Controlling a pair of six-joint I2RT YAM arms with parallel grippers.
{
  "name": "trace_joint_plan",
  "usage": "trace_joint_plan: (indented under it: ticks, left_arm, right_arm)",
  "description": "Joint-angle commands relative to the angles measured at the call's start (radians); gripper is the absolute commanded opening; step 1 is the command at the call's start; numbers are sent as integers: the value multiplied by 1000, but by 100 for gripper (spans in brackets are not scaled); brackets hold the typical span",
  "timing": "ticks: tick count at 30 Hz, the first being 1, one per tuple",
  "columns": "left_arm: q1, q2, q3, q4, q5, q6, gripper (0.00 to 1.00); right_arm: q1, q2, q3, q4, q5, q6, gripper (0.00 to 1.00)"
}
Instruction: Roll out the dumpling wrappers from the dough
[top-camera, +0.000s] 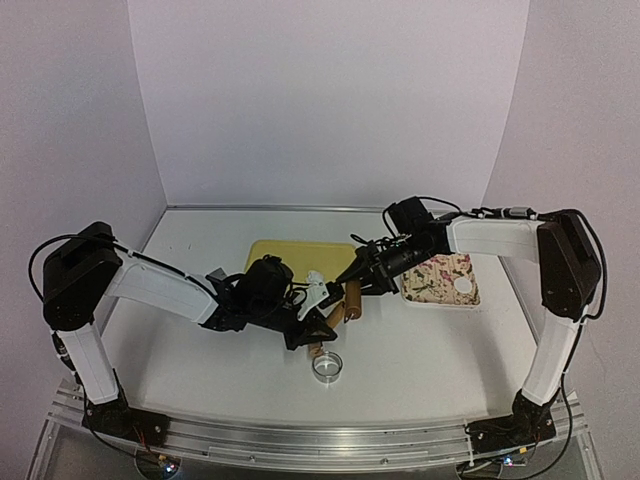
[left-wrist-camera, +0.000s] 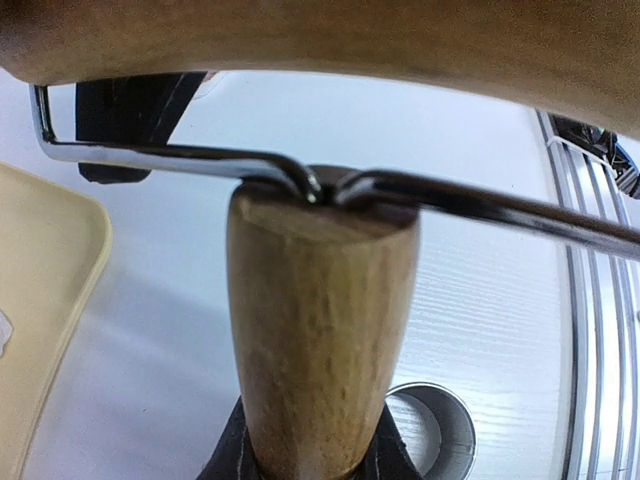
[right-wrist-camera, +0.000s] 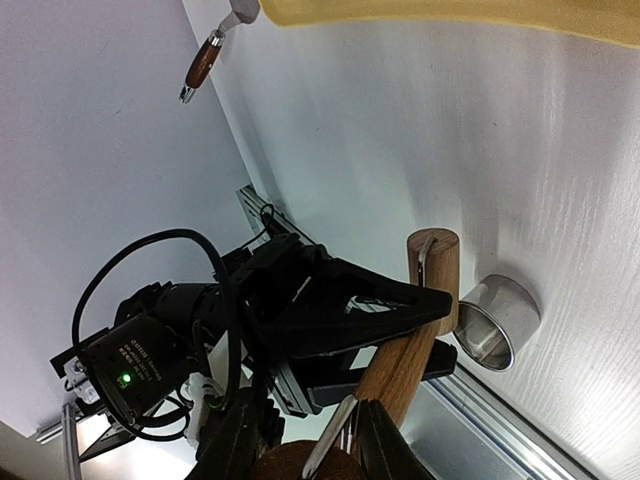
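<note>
Top external view. Item one: one wrapper (top-camera: 463, 287), a white disc lying flat on the patterned tray (top-camera: 428, 272), off to the right of my right gripper (top-camera: 360, 278) and not touching it. Item two: the roller (top-camera: 352, 297), a wooden barrel on a wire frame with a wooden handle, spanning from one gripper to the other. My right gripper is closed on the barrel end; my left gripper (top-camera: 320, 332) is clamped on the handle, and the roller's second, smaller barrel pokes out beyond the grip. Item three: the cutter (top-camera: 327, 365), a shiny ring standing on the table (top-camera: 430, 350) just near-side of my left gripper, apart from it. Item four: the yellow board (top-camera: 290, 255), on the far side of my left gripper.
</note>
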Motion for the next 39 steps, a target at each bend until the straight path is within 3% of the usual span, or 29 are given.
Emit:
trace_joint_plan:
  ticks: [1, 12, 24, 27, 32, 34, 35, 39]
  left_arm:
    - [21, -58, 78, -120, -47, 8, 0]
    - [20, 31, 297, -373, -57, 30, 0]
    - [20, 85, 384, -444, -136, 94, 0]
    - [20, 82, 380, -435, -170, 115, 0]
    - [20, 79, 366, -413, -218, 106, 0]
    - [24, 68, 339, -391, -230, 84, 3]
    - [28, 60, 324, -373, -229, 64, 9]
    - [45, -2, 249, -305, -220, -10, 48]
  right_arm:
    - [-8, -43, -34, -22, 9, -52, 25]
    - [4, -34, -2, -180, 67, -133, 54]
    - [36, -17, 36, -215, 14, -137, 58]
    - [37, 0, 37, -216, 11, -140, 52]
    - [40, 7, 37, -215, 0, -133, 8]
    - [40, 7, 40, -214, 5, -129, 0]
    - [41, 5, 43, -213, 13, -127, 0]
    - [35, 3, 75, -208, 49, -122, 0]
